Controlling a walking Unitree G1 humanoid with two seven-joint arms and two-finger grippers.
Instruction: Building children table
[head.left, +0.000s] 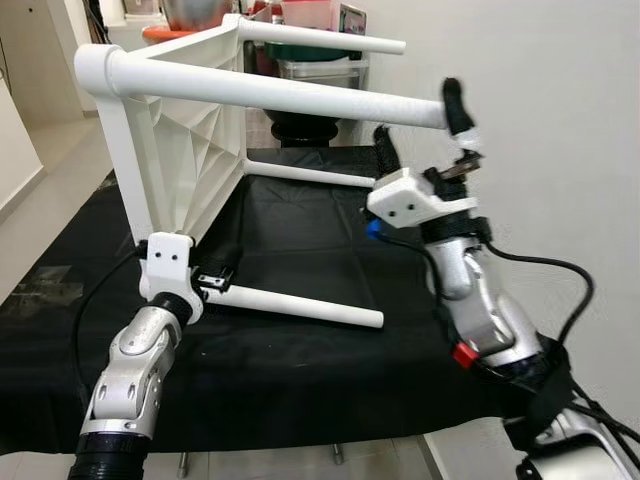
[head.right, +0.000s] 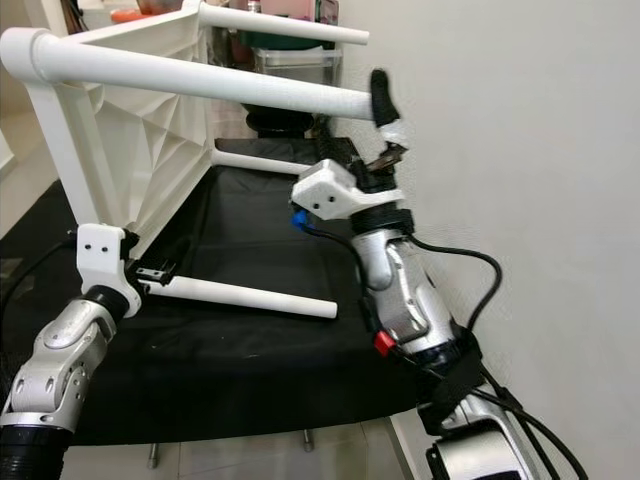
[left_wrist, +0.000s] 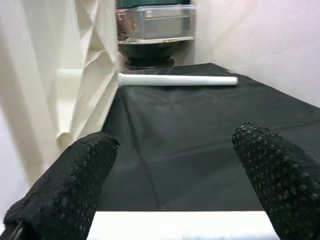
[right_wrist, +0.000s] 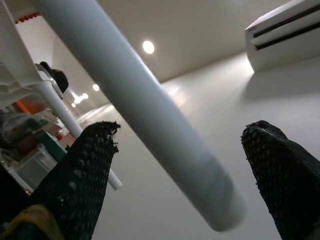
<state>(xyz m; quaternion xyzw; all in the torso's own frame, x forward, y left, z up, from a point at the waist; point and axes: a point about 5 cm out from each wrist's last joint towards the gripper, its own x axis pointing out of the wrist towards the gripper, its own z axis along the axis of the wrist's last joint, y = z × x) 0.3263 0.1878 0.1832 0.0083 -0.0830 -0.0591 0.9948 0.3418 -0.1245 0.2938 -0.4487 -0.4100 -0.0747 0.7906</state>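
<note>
Right wrist view looks up along the right hand (right_wrist: 182, 165), whose two black fingers (right_wrist: 82, 175) stand wide apart on either side of a white table leg (right_wrist: 145, 115), with the leg passing between them and neither finger pressed against it, so the hand is released around the leg rather than clamped. In the left eye view that same right hand (head.left: 420, 135) is raised near the free end of the upper front leg (head.left: 290, 95), one finger reaching up past the leg's tip and the other lower and behind it. The left hand (head.left: 215, 278) sits low at the near corner of the children's table (head.left: 190, 140), beside the base of the lower front leg (head.left: 300, 305); in the left wrist view its fingers (left_wrist: 65, 190) are spread apart with the white leg lying across just below them, and I cannot tell whether they touch it. The children's table lies on its side on a tabletop (head.left: 300, 370) covered with black cloth, its ribbed white underside facing the robot's right and its four legs pointing toward the pale wall (head.left: 540, 120). Beyond the far edge stand a clear storage box (left_wrist: 157, 22) and a dark round object under it.
</note>
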